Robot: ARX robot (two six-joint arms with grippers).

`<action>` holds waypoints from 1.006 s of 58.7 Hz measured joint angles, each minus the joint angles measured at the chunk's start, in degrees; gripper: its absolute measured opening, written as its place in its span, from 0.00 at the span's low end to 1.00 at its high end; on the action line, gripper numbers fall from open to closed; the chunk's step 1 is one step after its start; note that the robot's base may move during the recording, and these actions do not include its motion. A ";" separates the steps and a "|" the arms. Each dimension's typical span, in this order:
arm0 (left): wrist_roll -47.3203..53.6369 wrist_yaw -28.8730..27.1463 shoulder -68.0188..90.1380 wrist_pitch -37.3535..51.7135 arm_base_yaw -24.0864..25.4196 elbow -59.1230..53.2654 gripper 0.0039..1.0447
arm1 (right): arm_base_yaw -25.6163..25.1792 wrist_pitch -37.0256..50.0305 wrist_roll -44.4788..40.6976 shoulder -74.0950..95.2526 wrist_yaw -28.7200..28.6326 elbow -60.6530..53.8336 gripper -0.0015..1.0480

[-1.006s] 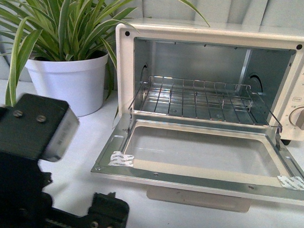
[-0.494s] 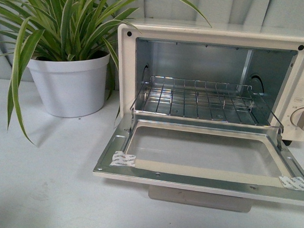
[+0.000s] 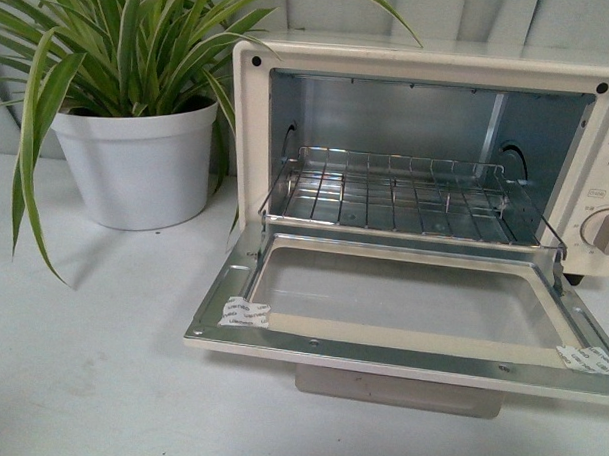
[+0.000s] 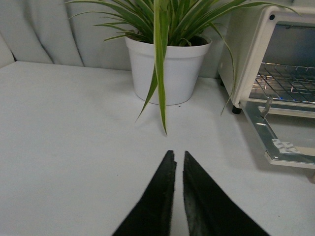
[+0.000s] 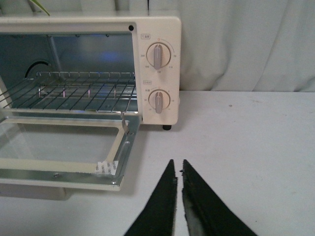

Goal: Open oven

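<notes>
The cream-white oven stands at the right of the front view with its glass door folded down flat and open. The wire rack sits inside the metal cavity. The bar handle shows under the door's front edge. The oven also shows in the left wrist view and the right wrist view, with two beige knobs. My left gripper is shut and empty over bare table, left of the oven. My right gripper is shut and empty, right of the door's corner.
A spider plant in a white pot stands left of the oven on the white table; it also shows in the left wrist view. A grey curtain hangs behind. White tape tabs sit on the door frame.
My left arm, which filled the lower left of the front view a second ago, has withdrawn out of that view. The oven door stays down and open.
</notes>
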 joint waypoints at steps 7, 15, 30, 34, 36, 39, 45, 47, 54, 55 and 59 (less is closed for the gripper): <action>0.13 3.21 -0.66 -0.70 3.15 0.00 0.04 | 0.02 -0.02 -0.15 -0.13 0.02 -0.20 0.01; 0.26 11.41 -1.51 -1.62 11.82 0.00 0.04 | 0.02 -0.02 -0.15 -0.22 0.00 -0.20 0.01; 0.28 12.26 -1.53 -1.62 12.72 0.00 0.04 | 0.02 -0.02 -0.15 -0.22 0.02 -0.20 0.01; 0.28 12.26 -1.53 -1.62 12.72 0.00 0.04 | 0.02 -0.02 -0.15 -0.24 0.02 -0.20 0.01; 0.28 12.26 -1.53 -1.62 12.72 0.00 0.04 | 0.02 -0.02 -0.15 -0.24 0.02 -0.20 0.01; 0.28 12.26 -1.53 -1.62 12.72 0.00 0.10 | 0.02 -0.02 -0.22 -0.24 0.02 -0.20 0.08; 0.28 12.26 -1.53 -1.62 12.72 0.00 0.31 | 0.02 -0.02 -0.22 -0.24 0.02 -0.20 0.26; 0.28 12.26 -1.53 -1.62 12.72 0.00 0.39 | 0.02 -0.02 -0.22 -0.24 0.02 -0.20 0.37; 0.28 12.26 -1.53 -1.62 12.72 0.00 0.63 | 0.02 -0.02 -0.22 -0.24 0.02 -0.20 0.59; 0.28 12.26 -1.53 -1.62 12.72 0.00 0.65 | 0.02 -0.02 -0.22 -0.24 0.02 -0.20 0.62; 0.28 12.26 -1.53 -1.62 12.72 0.00 0.79 | 0.02 -0.02 -0.22 -0.24 0.02 -0.20 0.76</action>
